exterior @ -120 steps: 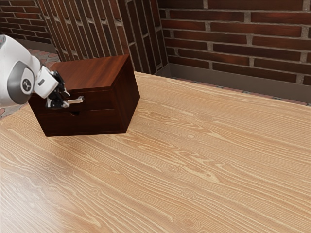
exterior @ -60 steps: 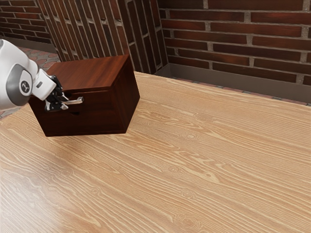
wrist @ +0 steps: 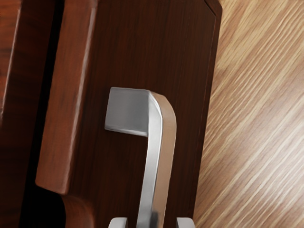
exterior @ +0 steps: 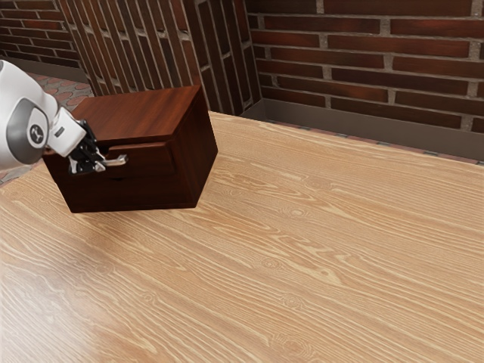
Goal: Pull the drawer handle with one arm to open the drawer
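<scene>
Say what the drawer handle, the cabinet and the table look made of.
Drawer handle: brushed metal by its look, silver-grey with a soft sheen along the bend. Cabinet: dark reddish wood with fine grain and a satin gloss; possibly veneer. Table: light wood with bold wavy grain and knots; may be laminate.

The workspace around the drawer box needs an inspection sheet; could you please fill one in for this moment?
Surface: light wooden table, bare woodgrain.
Job's things: dark wooden box at the table's far corner; its drawer front stands slightly out, with a dark gap beside it in the wrist view; metal handle on the drawer front.
Clutter: nothing seen.
Grippers: gripper at the handle.
Cables: nothing seen.
Surroundings: brick wall behind the table.
</scene>
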`<control>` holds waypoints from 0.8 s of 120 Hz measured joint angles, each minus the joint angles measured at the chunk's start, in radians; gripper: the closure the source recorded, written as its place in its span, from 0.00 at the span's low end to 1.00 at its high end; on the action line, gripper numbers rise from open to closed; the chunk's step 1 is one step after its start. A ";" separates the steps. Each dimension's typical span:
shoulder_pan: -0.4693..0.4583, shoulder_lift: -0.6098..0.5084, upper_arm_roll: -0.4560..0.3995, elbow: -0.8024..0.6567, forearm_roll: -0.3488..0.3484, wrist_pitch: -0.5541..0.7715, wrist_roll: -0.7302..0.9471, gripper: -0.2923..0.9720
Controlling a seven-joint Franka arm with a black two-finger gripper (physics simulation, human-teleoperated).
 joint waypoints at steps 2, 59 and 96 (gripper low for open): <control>0.000 -0.003 0.000 -0.002 0.000 -0.003 0.000 0.74; 0.001 -0.031 0.002 -0.036 0.000 -0.049 0.003 0.75; -0.010 -0.098 0.027 -0.091 0.000 -0.070 0.005 0.76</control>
